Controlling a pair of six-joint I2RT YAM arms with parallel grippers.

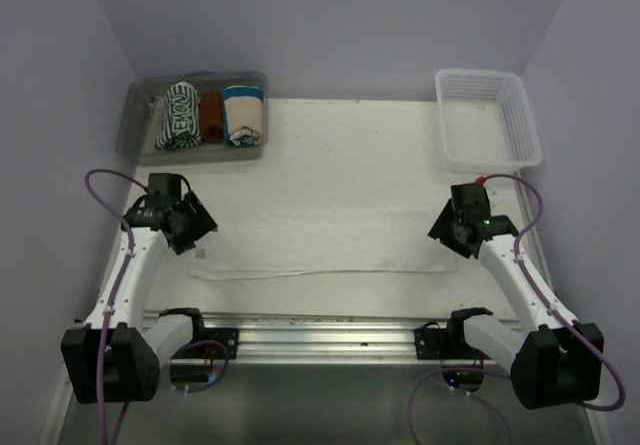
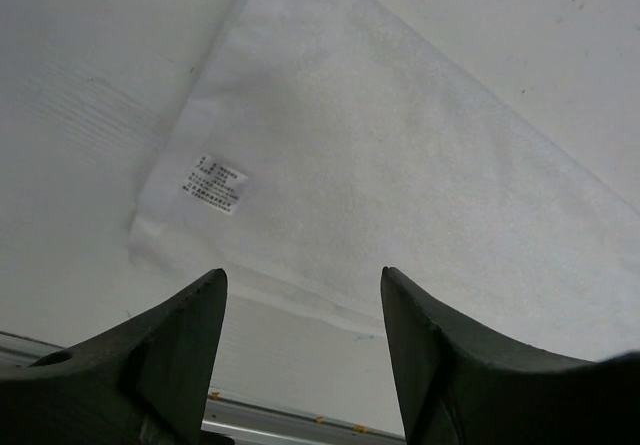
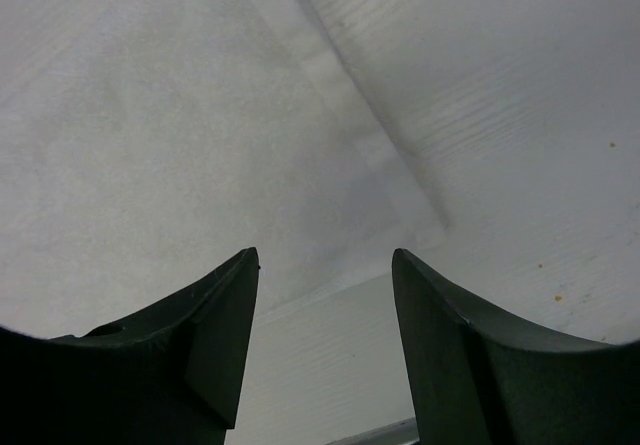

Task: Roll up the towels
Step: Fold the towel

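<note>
The plain white towel (image 1: 320,237) lies flat on the table as a long folded strip. In the left wrist view the white towel (image 2: 400,165) shows its left corner and a small printed label (image 2: 213,185). My left gripper (image 1: 198,231) hovers over that left end, and the left gripper (image 2: 303,277) is open with nothing between its fingers. My right gripper (image 1: 447,233) hangs over the right end; the right gripper (image 3: 325,255) is open and empty above the white towel (image 3: 150,115). The green-and-white striped towel (image 1: 180,115) sits rolled in the bin at the back left.
A clear plastic bin (image 1: 140,130) at the back left also holds a rust-brown towel (image 1: 211,115) and a cream towel with a teal band (image 1: 243,115). A white mesh basket (image 1: 487,115) stands at the back right. A metal rail (image 1: 320,335) runs along the near edge.
</note>
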